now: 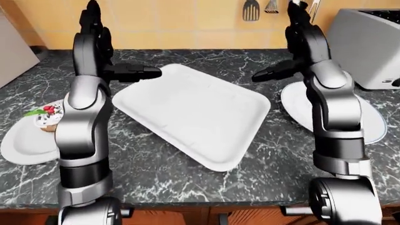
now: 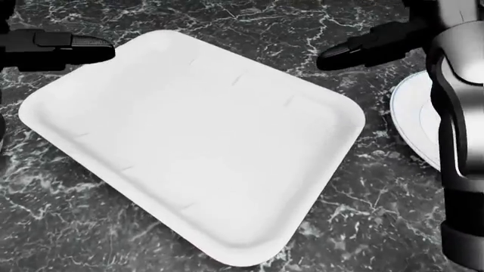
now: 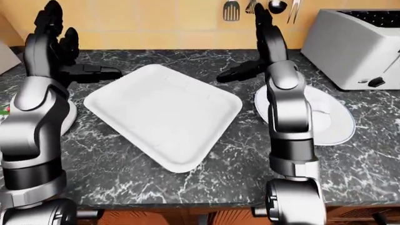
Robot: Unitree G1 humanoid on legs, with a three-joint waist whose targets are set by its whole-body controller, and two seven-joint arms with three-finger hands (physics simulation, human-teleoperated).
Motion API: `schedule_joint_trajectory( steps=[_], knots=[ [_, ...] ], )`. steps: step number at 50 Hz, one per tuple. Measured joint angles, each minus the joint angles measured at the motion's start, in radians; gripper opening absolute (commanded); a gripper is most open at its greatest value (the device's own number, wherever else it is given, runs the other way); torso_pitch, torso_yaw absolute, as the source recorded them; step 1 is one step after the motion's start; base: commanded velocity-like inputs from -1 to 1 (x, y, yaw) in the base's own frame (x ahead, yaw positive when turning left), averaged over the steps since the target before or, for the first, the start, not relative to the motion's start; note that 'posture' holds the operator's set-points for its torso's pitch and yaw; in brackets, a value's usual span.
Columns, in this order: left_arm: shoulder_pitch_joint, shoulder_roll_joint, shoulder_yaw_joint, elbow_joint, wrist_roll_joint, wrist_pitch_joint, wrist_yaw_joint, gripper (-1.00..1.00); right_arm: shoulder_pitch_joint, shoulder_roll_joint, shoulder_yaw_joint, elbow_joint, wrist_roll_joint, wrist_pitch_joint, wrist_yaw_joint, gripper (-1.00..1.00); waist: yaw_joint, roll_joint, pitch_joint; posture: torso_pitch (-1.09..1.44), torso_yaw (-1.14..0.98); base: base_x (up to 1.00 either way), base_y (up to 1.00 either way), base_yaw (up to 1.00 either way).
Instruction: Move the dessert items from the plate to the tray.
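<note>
A white tray (image 1: pixel 193 112) lies tilted in the middle of the dark marble counter. A frosted dessert with red berries and a green leaf (image 1: pixel 47 116) sits on a white plate (image 1: pixel 22 145) at the left of the left-eye view, partly hidden behind my left arm. My left hand (image 1: pixel 147 72) is open and empty, held over the tray's upper left corner, thumb pointing right. My right hand (image 1: pixel 262 76) is open and empty, above the counter just right of the tray's upper edge, thumb pointing left. Both hands also show in the head view, left (image 2: pixel 83 44) and right (image 2: pixel 340 54).
A second white plate (image 1: pixel 375 124) lies to the right of the tray, behind my right arm. A silver toaster (image 1: pixel 369 44) stands at the top right. Utensils (image 1: pixel 251 10) hang on the yellow wall. The counter's near edge runs along the bottom.
</note>
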Motion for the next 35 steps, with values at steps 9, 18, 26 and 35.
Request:
schedule_joint_trajectory(
  steps=[9,18,26,35],
  knots=[
    [0.0,0.006,0.011,-0.003,0.012,-0.005,-0.004,1.0,-0.062,-0.152,0.002,0.035,-0.228,0.068,0.213,1.0,0.006,-0.013,0.001,0.0,0.0,0.0,0.0,0.0],
    [-0.022,0.026,0.022,-0.039,0.007,0.041,-0.01,1.0,-0.248,-0.321,0.025,0.488,-0.541,-0.218,0.409,1.0,0.0,-0.017,0.0,0.0,0.0,0.0,0.0,0.0],
    [0.008,0.031,0.026,-0.061,-0.002,0.038,-0.02,1.0,-0.354,-0.371,0.093,0.845,-0.779,-0.578,0.357,1.0,0.004,-0.008,0.003,0.0,0.0,0.0,0.0,0.0],
    [0.001,0.035,0.03,-0.092,-0.008,0.078,-0.011,1.0,-0.379,-0.39,0.122,1.032,-1.068,-0.823,0.235,1.0,-0.004,-0.001,-0.005,0.0,0.0,0.0,0.0,0.0]
  ],
)
